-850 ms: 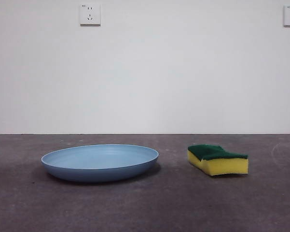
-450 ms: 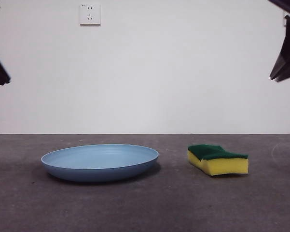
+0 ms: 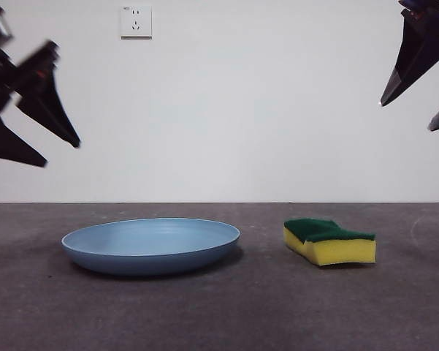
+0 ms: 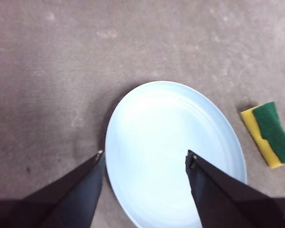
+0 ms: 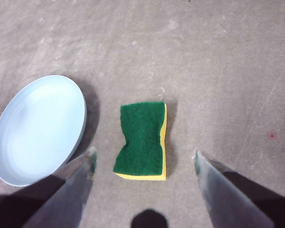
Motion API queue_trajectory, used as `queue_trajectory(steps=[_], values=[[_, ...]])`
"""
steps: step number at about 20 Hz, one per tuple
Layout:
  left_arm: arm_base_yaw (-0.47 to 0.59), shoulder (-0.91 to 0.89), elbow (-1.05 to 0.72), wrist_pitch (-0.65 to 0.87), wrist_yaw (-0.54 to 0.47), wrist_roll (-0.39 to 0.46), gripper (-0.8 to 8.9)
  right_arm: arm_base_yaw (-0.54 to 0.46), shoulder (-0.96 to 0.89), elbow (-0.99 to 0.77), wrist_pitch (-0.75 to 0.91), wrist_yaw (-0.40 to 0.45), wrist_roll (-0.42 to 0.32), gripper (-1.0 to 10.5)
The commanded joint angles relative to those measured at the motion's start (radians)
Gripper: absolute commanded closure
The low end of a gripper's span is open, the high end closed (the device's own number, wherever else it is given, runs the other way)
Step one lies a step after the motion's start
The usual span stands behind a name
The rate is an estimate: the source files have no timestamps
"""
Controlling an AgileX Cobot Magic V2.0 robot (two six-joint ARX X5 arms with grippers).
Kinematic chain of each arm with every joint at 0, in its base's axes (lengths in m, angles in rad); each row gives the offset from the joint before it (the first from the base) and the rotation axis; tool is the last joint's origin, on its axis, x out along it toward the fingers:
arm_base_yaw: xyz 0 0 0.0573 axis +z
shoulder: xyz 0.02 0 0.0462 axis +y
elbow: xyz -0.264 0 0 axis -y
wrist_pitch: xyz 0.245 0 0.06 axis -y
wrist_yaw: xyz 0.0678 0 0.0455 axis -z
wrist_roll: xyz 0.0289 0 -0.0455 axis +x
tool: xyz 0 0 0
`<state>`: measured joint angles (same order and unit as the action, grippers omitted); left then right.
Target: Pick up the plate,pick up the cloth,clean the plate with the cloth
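Smooth plastic plate [image 3: 151, 245]; foam cloth [image 3: 329, 241] (green scouring top), matt table [image 3: 277, 314]

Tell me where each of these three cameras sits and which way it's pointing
Front view: low at table height, looking level at plate and sponge; both grippers high at the sides.
Left wrist view: looks down on the plate between left gripper jaws.
Right wrist view: looks down on the sponge between right gripper jaws.
All share plate and sponge.

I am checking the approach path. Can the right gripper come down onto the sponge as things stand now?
Probably yes. The right gripper hangs open above the sponge, which lies flat on the table, apart from the plate. Nothing is between them.
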<state>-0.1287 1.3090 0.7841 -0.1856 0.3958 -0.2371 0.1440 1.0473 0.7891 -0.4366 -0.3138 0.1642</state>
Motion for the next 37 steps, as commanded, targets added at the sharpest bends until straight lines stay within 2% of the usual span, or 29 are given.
queue_trajectory(steps=[1,6,15,16,17,18,22,27,30,34,37], values=[[-0.016,0.112,0.059,-0.007,-0.006,0.005,5.25,0.001,0.002,0.003,0.007,-0.002,-0.004,6.0],[-0.056,0.309,0.2,-0.104,-0.093,0.058,5.26,0.001,0.002,0.003,0.006,-0.002,-0.004,6.0],[-0.116,0.445,0.217,-0.095,-0.158,0.058,5.36,0.001,0.002,0.003,0.006,-0.002,-0.004,6.0],[-0.121,0.449,0.217,-0.095,-0.159,0.058,5.9,0.001,0.002,0.003,0.008,-0.002,-0.004,6.0],[-0.123,0.449,0.217,-0.097,-0.159,0.064,7.39,0.001,0.002,0.003,0.01,-0.002,-0.004,6.0],[-0.126,0.449,0.217,-0.095,-0.16,0.089,8.27,0.001,0.002,0.003,0.01,-0.003,-0.005,6.0],[-0.127,0.449,0.217,-0.096,-0.177,0.107,8.2,0.002,0.003,0.003,0.01,-0.054,-0.019,6.0],[-0.127,0.428,0.217,-0.092,-0.187,0.108,8.2,0.036,0.02,0.051,0.005,-0.051,-0.046,6.0],[-0.127,0.355,0.219,-0.102,-0.187,0.11,8.2,0.09,0.086,0.137,-0.057,-0.044,-0.077,6.0],[-0.127,0.183,0.219,-0.156,-0.186,0.135,8.2,0.182,0.253,0.277,-0.209,0.078,-0.163,6.4],[-0.127,0.047,0.219,-0.216,-0.186,0.136,8.2,0.233,0.374,0.343,-0.23,0.167,-0.191,6.3]])
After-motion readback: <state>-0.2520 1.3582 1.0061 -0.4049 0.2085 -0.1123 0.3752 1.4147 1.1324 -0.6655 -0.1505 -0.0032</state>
